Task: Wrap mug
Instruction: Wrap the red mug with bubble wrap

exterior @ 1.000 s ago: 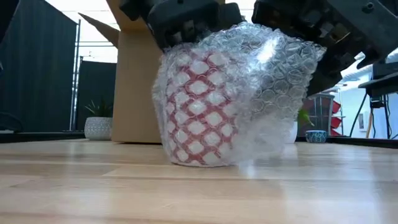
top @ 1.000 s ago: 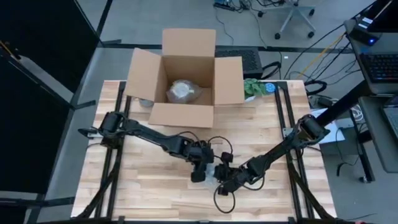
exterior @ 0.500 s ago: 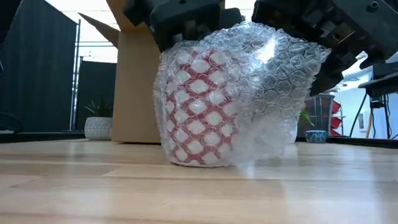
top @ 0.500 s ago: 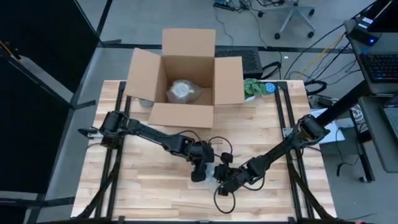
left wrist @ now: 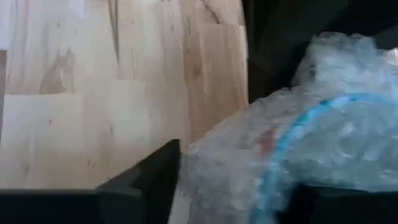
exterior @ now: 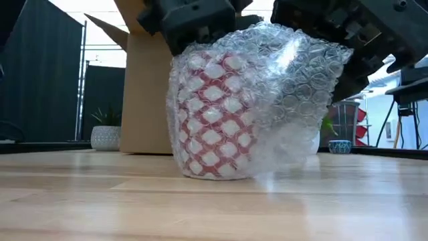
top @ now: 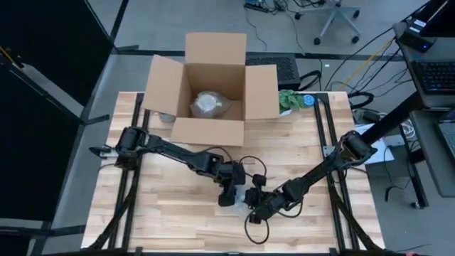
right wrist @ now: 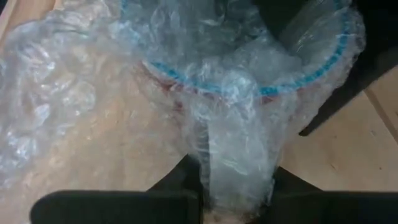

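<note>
A red mug with a white pattern (exterior: 214, 120) stands upright on its base near the middle of the table's front. Clear bubble wrap (exterior: 294, 87) covers it and bulges out to one side. My left gripper (top: 229, 189) comes down on the mug's top, its fingers either side of the blue rim (left wrist: 280, 155). My right gripper (top: 256, 202) is close beside it on the right, shut on a band of the wrap (right wrist: 239, 162). My left gripper is on the wrapped rim (right wrist: 339, 43) from above, one finger (right wrist: 292, 18) inside the mug's mouth and the other outside. Wrap fills the gap between them. The mug stays upright on the table. My right gripper pinches a bunched band of wrap (right wrist: 239, 180) between its two fingers, just outside the rim. The band runs from the fingers up over the rim into the mug's mouth.
An open cardboard box (top: 213, 92) stands at the far side with a wrapped bundle (top: 208, 104) inside. A small plant (top: 288, 99) and a blue dish (top: 308, 100) sit to its right. Loose wrap (right wrist: 56, 93) spreads over the bare wood beside the mug.
My left arm has edged a little toward the table's right over the mug. The mug and wrap stay where they were.
</note>
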`<move>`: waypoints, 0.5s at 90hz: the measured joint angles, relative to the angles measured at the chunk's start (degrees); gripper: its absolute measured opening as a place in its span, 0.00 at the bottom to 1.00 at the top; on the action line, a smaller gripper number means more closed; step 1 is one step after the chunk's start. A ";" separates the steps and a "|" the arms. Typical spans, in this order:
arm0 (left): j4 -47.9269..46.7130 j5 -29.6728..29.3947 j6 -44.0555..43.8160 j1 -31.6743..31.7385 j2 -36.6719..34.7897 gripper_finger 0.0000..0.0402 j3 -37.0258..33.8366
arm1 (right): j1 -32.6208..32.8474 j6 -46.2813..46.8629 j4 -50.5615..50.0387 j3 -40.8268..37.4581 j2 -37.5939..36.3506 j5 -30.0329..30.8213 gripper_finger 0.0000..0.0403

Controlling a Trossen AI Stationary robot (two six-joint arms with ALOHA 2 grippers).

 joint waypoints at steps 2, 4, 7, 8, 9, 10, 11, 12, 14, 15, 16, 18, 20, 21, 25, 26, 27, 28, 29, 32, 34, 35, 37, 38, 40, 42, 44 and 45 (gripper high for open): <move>-0.22 0.03 -0.12 0.07 -0.25 0.56 -0.01 | 0.00 -0.01 0.00 0.00 0.00 -0.02 0.10; -0.40 0.03 -0.14 0.10 -0.46 0.57 -0.02 | 0.00 -0.01 0.00 0.00 0.00 -0.04 0.10; -0.52 0.01 -0.15 0.19 -0.59 0.59 -0.02 | 0.00 0.01 0.02 0.00 0.00 -0.04 0.10; -0.55 0.01 -0.15 0.20 -0.60 0.60 -0.02 | 0.00 0.01 0.02 0.00 0.00 -0.04 0.10; -0.58 0.01 -0.17 0.20 -0.60 0.61 -0.02 | 0.00 0.01 0.02 0.00 0.00 -0.04 0.10; -0.61 0.01 -0.17 0.21 -0.63 0.61 -0.02 | 0.00 0.01 0.02 0.00 0.00 -0.04 0.10; -0.65 0.01 -0.17 0.22 -0.68 0.61 -0.02 | 0.00 0.01 0.01 0.00 0.00 -0.04 0.10; -0.76 0.01 -0.17 0.24 -0.82 0.62 -0.02 | 0.00 0.01 0.00 0.00 0.00 -0.05 0.10; -1.08 -0.05 -0.18 0.24 -1.30 0.63 -0.02 | 0.00 0.00 0.00 0.00 0.00 -0.07 0.10; -1.33 -0.16 -0.19 0.24 -1.50 0.63 -0.02 | 0.00 -0.01 0.01 0.00 0.00 -0.07 0.10; -1.56 -0.26 -0.19 0.24 -1.72 0.63 -0.03 | 0.00 -0.03 0.03 0.00 0.02 -0.07 0.10; -1.92 -0.49 -0.19 0.23 -2.11 0.63 -0.06 | 0.00 -0.06 0.11 0.00 0.02 -0.07 0.10; -2.16 -0.64 -0.21 0.19 -2.37 0.64 -0.08 | 0.00 -0.06 0.19 0.00 0.07 -0.04 0.10; -2.25 -0.69 -0.21 0.18 -2.53 0.64 -0.09 | 0.00 -0.06 0.21 0.00 0.07 -0.04 0.10; -2.85 -1.09 -0.19 0.16 -3.54 0.64 -0.15 | -0.03 -0.03 0.20 0.00 0.07 0.05 0.10; -3.07 -1.30 -0.19 0.13 -3.78 0.64 -0.15 | -0.04 -0.03 0.20 0.00 0.09 0.12 0.10; -3.25 -1.51 -0.19 0.10 -3.99 0.64 -0.15 | -0.06 -0.05 0.20 0.00 0.10 0.21 0.10; -3.38 -1.68 -0.18 0.07 -4.15 0.64 -0.15 | -0.07 -0.06 0.19 0.00 0.11 0.29 0.10; -3.49 -1.80 -0.16 0.07 -4.36 0.64 -0.15 | -0.10 -0.06 0.15 0.00 0.11 0.34 0.10; -3.85 -2.02 -0.11 0.06 -5.14 0.64 -0.16 | -0.13 -0.08 -0.01 0.00 0.11 0.46 0.10; -4.28 -2.24 -0.02 0.02 -5.77 0.64 -0.17 | -0.13 -0.07 -0.07 0.00 0.11 0.55 0.10; -4.56 -2.31 0.01 -0.02 -6.10 0.64 -0.17 | -0.13 -0.06 -0.10 0.00 0.11 0.59 0.10; -5.13 -2.36 0.08 -0.08 -6.75 0.64 -0.17 | -0.11 -0.06 -0.14 0.00 0.11 0.64 0.10; -5.35 -2.37 0.11 -0.10 -7.02 0.64 -0.17 | -0.11 -0.06 -0.16 0.00 0.11 0.65 0.10; -5.67 -2.40 0.29 -0.15 -7.47 0.64 -0.17 | -0.11 -0.06 -0.19 0.00 0.11 0.64 0.10; -5.95 -2.45 0.35 -0.14 -8.00 0.64 -0.16 | -0.11 -0.06 -0.23 0.00 0.11 0.62 0.10; -6.32 -2.60 0.45 -0.15 -8.34 0.64 -0.12 | -0.11 -0.03 -0.24 0.00 0.11 0.61 0.10; -6.52 -2.67 0.49 -0.16 -8.46 0.64 -0.11 | -0.11 -0.04 -0.24 0.00 0.11 0.63 0.10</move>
